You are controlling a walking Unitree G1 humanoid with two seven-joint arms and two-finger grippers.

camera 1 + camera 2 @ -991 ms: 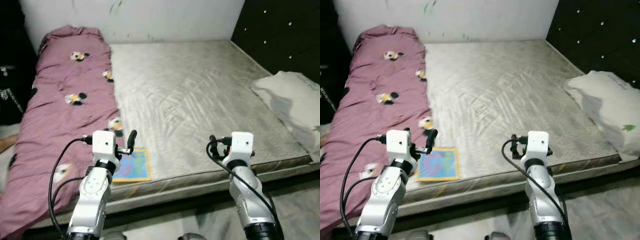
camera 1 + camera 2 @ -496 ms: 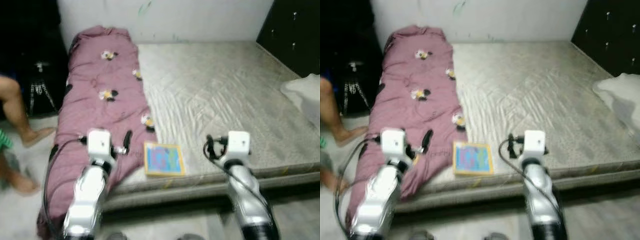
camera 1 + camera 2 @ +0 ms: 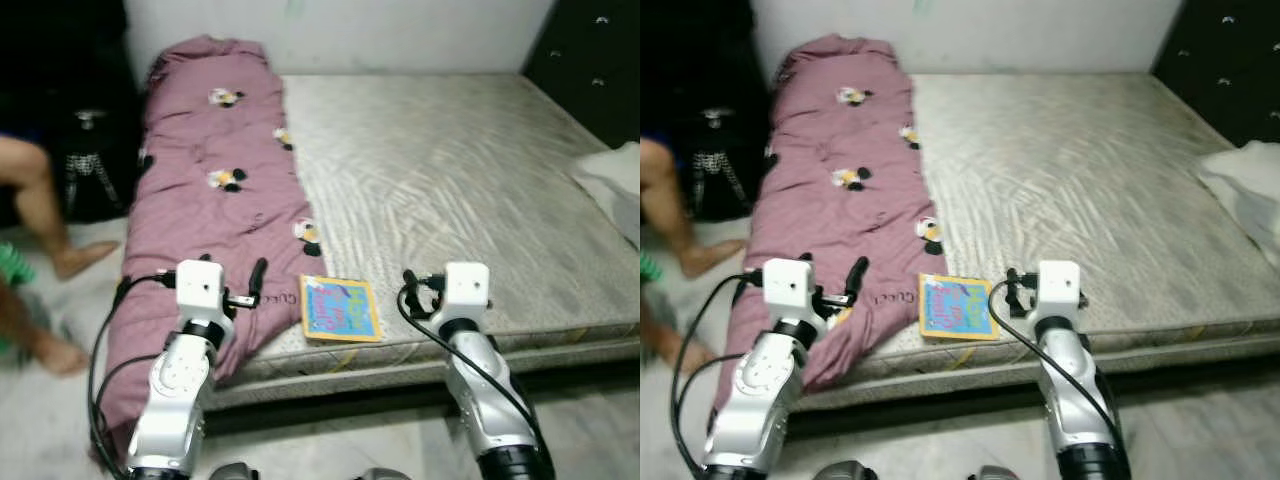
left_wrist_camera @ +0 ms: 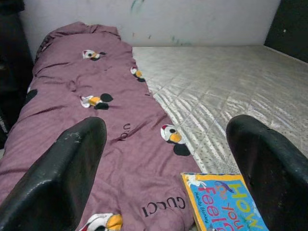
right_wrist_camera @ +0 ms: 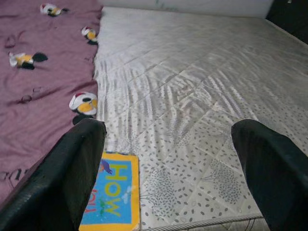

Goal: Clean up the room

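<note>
Book [image 3: 341, 309] flat on mattress [image 3: 470, 190], near front edge, blue cover w/ yellow border, "How" legible on it in right wrist view [image 5: 111, 196]. It sits between my two claws, a bit closer to the right one's side but not touching either. No grip on anything atm.

Left claw [image 4: 168, 168]: fingers [image 4: 62, 178] spread wide, empty. Held up over the purple blanket's front end, book just ahead and to the inner side of it [image 4: 226, 202]. In head view the left claw [image 3: 258, 280] is at blanket edge, book just beside it.

Right claw [image 5: 173, 178]: fingers [image 5: 72, 173] also spread wide, empty. Hovering over the mattress front edge, book off toward the left-arm side of it, bare quilted mattress straight ahead. Head view: right claw [image 3: 420, 293] just beside book's far edge, apart.

Blanket [image 3: 215, 190]: purple, cartoon mouse print + "GUCCI" text, runs full length of the mattress along my left, front end hangs over the edge toward the floor.

Pillow [image 3: 615, 185]: white, far right of right claw, at mattress edge by dark tufted headboard [image 3: 590, 40].

Person's bare legs [image 3: 40, 210] on floor [image 3: 50, 400], well left of left claw. Dark bag [image 3: 90, 160] beyond them, against the blanket side.
</note>
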